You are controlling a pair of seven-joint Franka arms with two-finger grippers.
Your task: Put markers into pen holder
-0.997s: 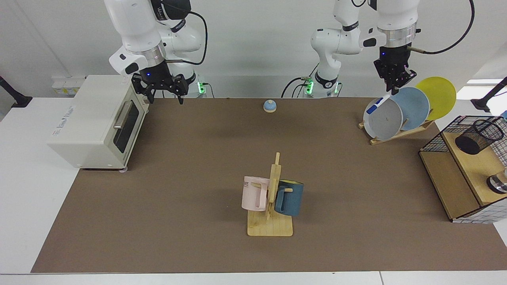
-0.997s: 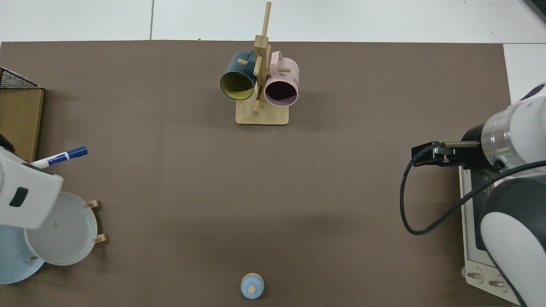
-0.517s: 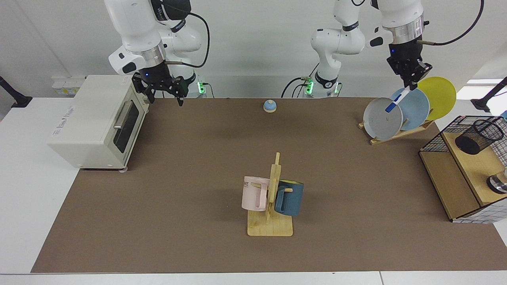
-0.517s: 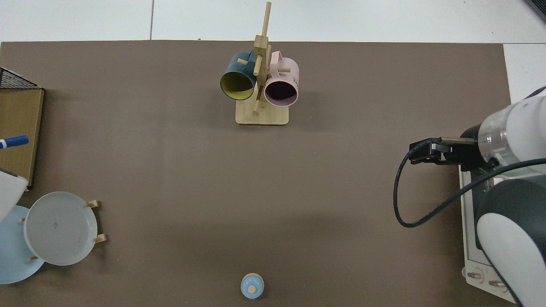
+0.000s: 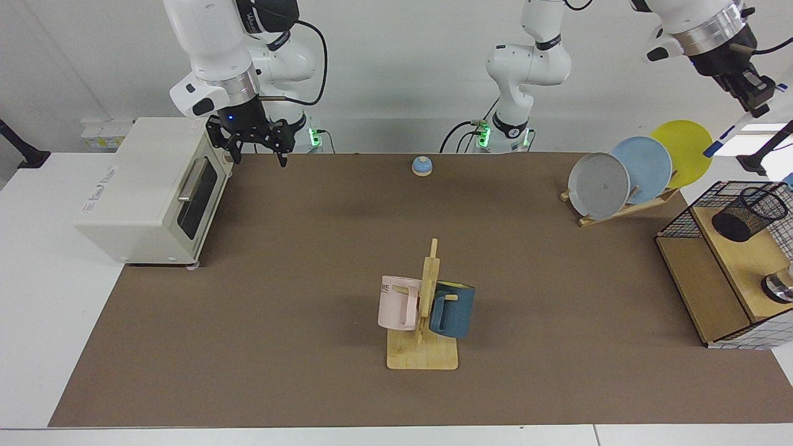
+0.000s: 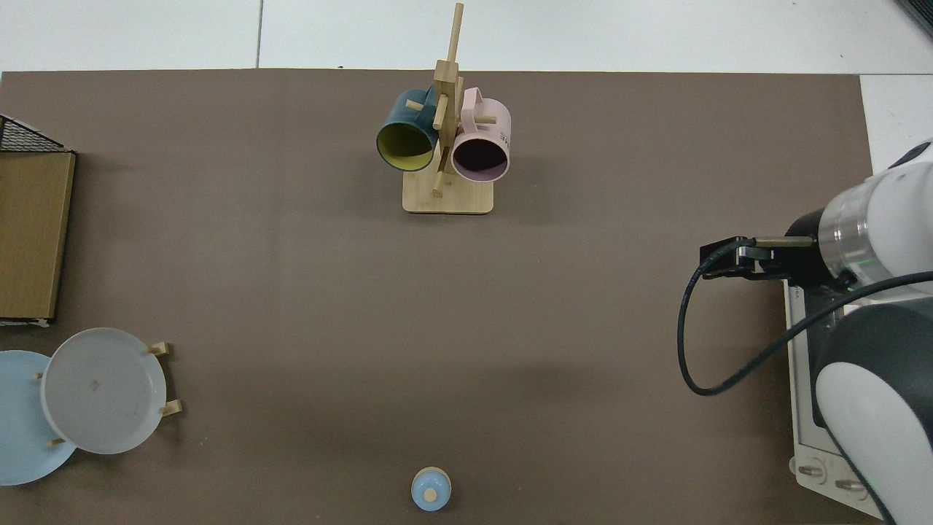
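Your left gripper [image 5: 757, 106] is way up high at the facing view's upper right, above and past the yellow plate [image 5: 681, 152], and it's clamped on the marker [image 5: 726, 135], which hangs from the fingers at a slant with its blue capped end pointing down toward the plates. The marker is in the air, touching nothing else. The pen holder [image 5: 749, 214] sits lower down on the wooden shelf [image 5: 740, 266] inside the wire basket frame [image 5: 687, 210], tilted over in this view, well apart from the marker. Your right gripper [image 5: 254, 141] is waiting over by the toaster oven [image 5: 148, 189], just beside its top front corner, fingers spread and nothing between them; from above you only see its black body [image 6: 740, 259] poking out from the arm next to the oven. In the middle of the brown mat [image 5: 310, 279] there's the mug rack [image 5: 424, 322] with a pink mug [image 5: 396, 303] and a dark blue mug [image 5: 452, 308] hung on it. The grey plate [image 5: 598, 184] and light blue plate [image 5: 644, 167] lean in the wooden plate stand with the yellow one, and a little blue bell [image 5: 422, 165] sits near the mat's far edge.
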